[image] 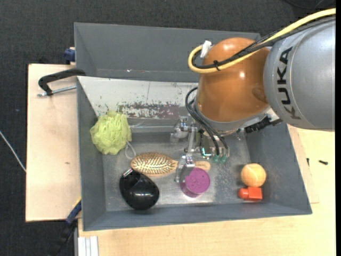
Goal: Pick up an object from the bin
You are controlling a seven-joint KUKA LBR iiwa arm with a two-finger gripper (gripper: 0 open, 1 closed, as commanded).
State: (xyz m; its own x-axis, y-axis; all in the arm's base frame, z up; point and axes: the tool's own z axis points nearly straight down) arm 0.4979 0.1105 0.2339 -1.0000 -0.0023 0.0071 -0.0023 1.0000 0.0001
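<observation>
My gripper (187, 164) hangs low in the middle of the bin, its fingers pointing down just above a purple round lid-like disc (195, 182) near the front wall. A tan oval hairbrush (154, 164) lies directly to the left of the fingers. The tan end of the hairbrush's handle sits beside the fingers on the right. Whether anything is between the fingers is hidden by the wrist.
A black rounded object (139, 190) lies at the front left. A yellow-green mesh sponge (111, 132) rests against the left wall. An orange ball (253, 174) and a red-orange block (250, 193) lie at the front right. The orange wrist cover looms over the bin's right back.
</observation>
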